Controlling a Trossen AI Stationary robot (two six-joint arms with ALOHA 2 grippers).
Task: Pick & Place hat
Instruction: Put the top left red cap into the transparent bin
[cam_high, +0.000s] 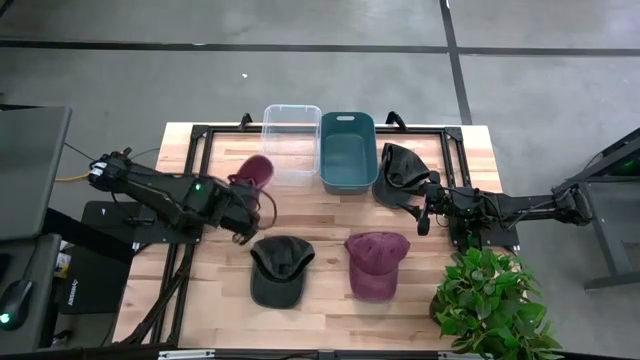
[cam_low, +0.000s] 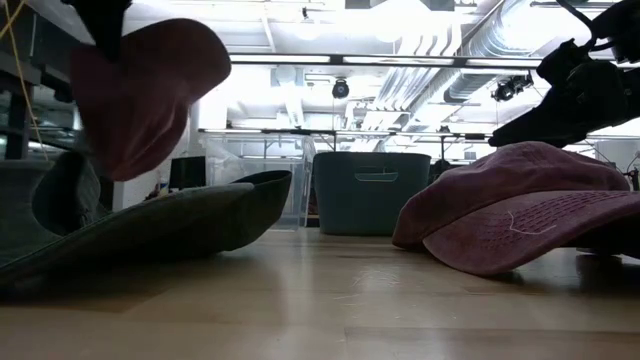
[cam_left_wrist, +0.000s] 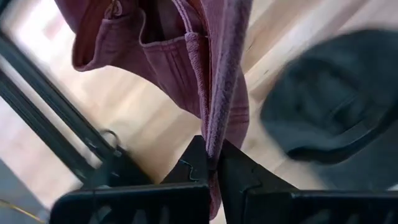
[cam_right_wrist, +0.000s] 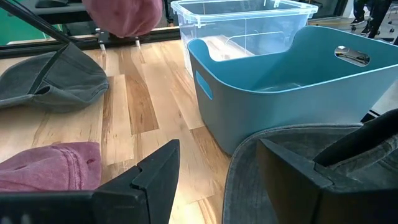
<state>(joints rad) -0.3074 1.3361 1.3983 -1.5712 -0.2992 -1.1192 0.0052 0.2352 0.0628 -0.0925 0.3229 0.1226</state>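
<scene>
Maroon cloth of the hat (cam_left_wrist: 205, 74) is pinched tight in my left end effector (cam_left_wrist: 213, 168), and the hat hangs in the air just beside the clear bin (cam_high: 291, 143), above the wooden bench (cam_high: 330, 310). My right end effector (cam_right_wrist: 217, 168) is partly open with nothing in it, near the teal tub (cam_right_wrist: 292, 93) and right by a dark grey cap (cam_high: 400, 172). Another dark cap (cam_high: 278, 270) and a second maroon cap (cam_high: 376, 263) lie flat on the bench.

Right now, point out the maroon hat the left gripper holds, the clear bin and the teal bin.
Held maroon hat (cam_high: 256, 170): high view, on its crown.
Clear bin (cam_high: 290, 168): high view, on its near wall.
Teal bin (cam_high: 348, 181): high view, on its near rim.
Left gripper (cam_left_wrist: 214, 163): left wrist view, between the fingertips.
</scene>
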